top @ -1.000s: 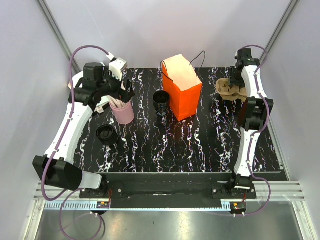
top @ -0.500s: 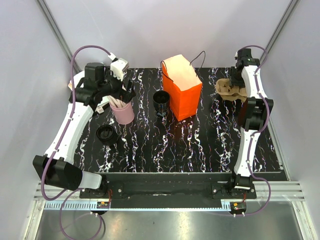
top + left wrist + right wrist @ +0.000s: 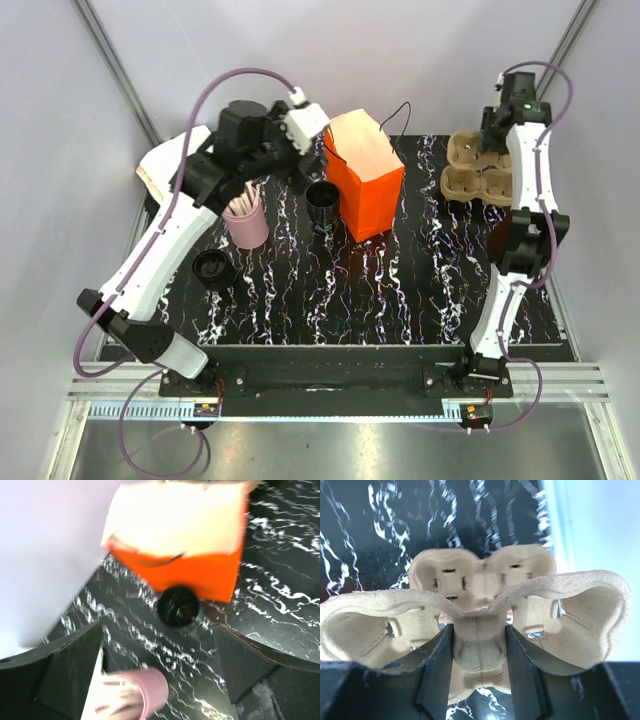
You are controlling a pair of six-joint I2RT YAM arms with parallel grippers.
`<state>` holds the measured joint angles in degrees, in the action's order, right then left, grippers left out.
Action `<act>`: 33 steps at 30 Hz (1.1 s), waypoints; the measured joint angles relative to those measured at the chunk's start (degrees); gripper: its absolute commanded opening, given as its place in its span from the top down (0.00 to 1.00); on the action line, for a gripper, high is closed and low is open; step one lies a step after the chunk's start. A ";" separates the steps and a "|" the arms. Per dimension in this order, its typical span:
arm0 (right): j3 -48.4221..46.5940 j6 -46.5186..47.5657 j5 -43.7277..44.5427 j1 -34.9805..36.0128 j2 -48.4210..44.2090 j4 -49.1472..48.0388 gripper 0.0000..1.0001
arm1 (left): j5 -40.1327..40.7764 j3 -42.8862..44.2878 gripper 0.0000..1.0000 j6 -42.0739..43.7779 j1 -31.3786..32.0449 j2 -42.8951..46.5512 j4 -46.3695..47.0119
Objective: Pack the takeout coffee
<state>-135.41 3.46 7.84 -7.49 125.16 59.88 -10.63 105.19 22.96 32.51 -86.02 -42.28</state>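
Note:
The takeout coffee (image 3: 322,205), a small black cup with a dark top, stands against the left side of the open orange bag (image 3: 365,185). The left wrist view is blurred and shows the takeout coffee (image 3: 177,606) below the orange bag (image 3: 190,570). My left gripper (image 3: 300,168) hovers just behind and left of this cup. Seen from its wrist, my left gripper (image 3: 157,630) is wide open with nothing in it. At the back right, my right gripper (image 3: 497,140) is shut on the middle post of a brown pulp cup carrier (image 3: 480,172). Up close, my right gripper (image 3: 479,650) pinches the cup carrier (image 3: 480,580).
A pink cup of wooden sticks (image 3: 247,225) stands left of the coffee, and this pink cup (image 3: 137,695) sits low in the left wrist view. A second black cup (image 3: 213,270) is at the front left. Grey walls close in on both sides and behind.
My left arm has swung right, from over the pink cup to beside the bag and coffee. My right arm has lifted up, and the cup carrier has come up with it.

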 measured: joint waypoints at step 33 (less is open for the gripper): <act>11.96 3.65 -8.57 -5.95 -35.91 2.38 0.49 | 0.28 21.49 0.29 8.20 15.23 -30.49 -4.28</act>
<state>-123.46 7.11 -0.73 -13.43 89.25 62.26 -10.35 126.67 31.16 47.75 -116.51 -46.57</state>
